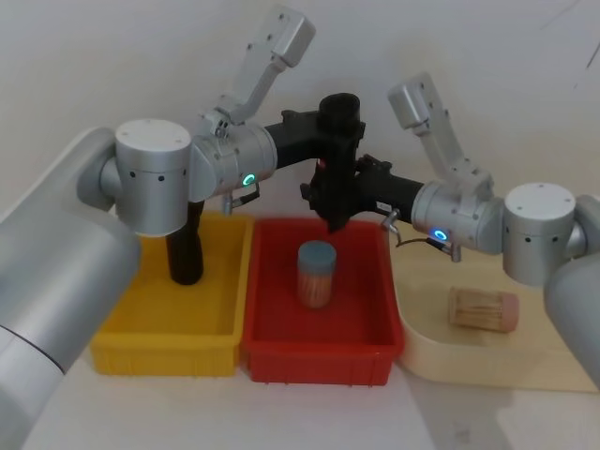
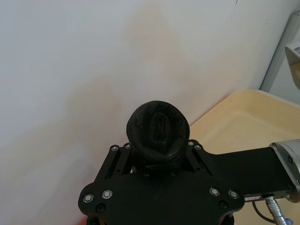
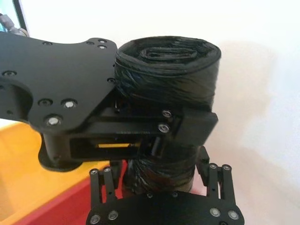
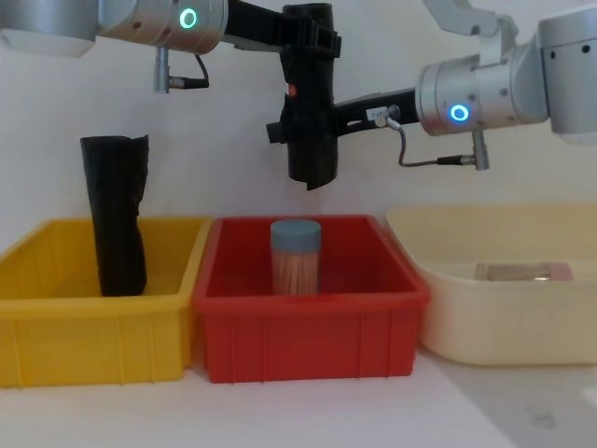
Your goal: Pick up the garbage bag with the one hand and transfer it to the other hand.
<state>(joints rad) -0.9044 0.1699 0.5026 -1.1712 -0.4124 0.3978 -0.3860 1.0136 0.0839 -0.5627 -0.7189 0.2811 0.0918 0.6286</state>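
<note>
Head view: the black crinkly plastic garbage bag roll (image 1: 337, 141) hangs upright above the red plastic bin (image 1: 272, 347), left claw (image 1: 339, 127) clamped near its top, right claw (image 1: 330, 199) around its lower half. Right wrist view: its fingers (image 3: 213, 176) flank the roll, contact unclear. Chest view: the red bin holds a blue-lidded toothpick jar (image 4: 295, 257), the yellow bin (image 4: 56, 350) a taller black roll (image 4: 115, 215), the cream tray (image 4: 466, 317) another jar lying down (image 4: 522, 272).

Middle of the garbage bag (image 3: 166, 70) hidden behind the left tool (image 3: 140, 124). Right tool (image 3: 161, 208) cut off by the right wrist view's edge. Base of the taller black roll (image 4: 117, 215) hidden behind the yellow bin (image 4: 93, 336) wall.
</note>
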